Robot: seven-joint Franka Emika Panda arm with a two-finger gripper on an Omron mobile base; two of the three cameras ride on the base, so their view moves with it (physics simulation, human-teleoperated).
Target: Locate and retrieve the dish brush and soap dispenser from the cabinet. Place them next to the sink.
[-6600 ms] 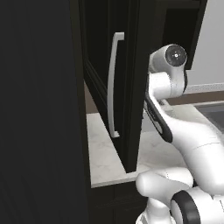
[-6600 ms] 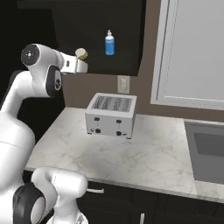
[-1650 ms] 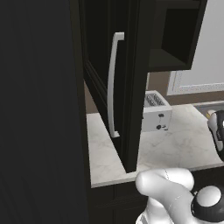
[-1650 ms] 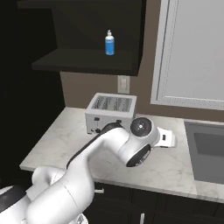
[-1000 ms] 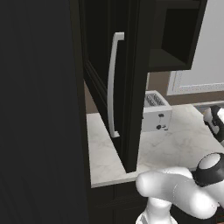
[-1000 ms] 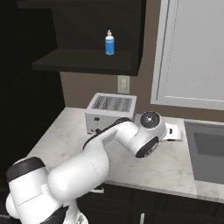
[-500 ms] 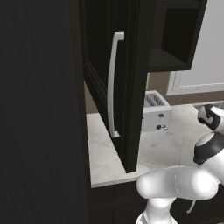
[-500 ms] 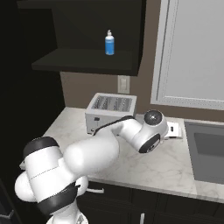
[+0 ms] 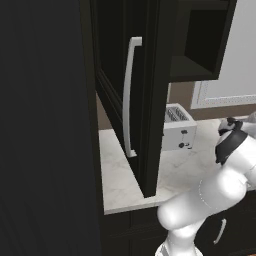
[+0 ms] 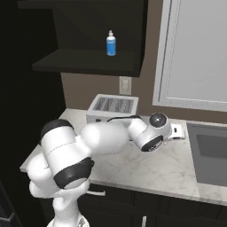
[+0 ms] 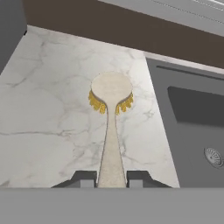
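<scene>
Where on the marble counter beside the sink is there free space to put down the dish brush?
Bare marble counter lies left of the dark grey rectangular sink, under the pale round-headed dish brush that the gripper holds. More free marble lies in front of the boxy silver-white toaster. It is crowded only around the toaster.

Matt speckled dish brush (image 11: 110, 114) with yellow bristles, veined marble counter (image 11: 48, 127), matt grey sink (image 11: 192, 127), black wood cabinet (image 9: 150, 90)

A silver-white toaster (image 10: 112, 109) stands on the marble counter (image 10: 168, 168).
</scene>
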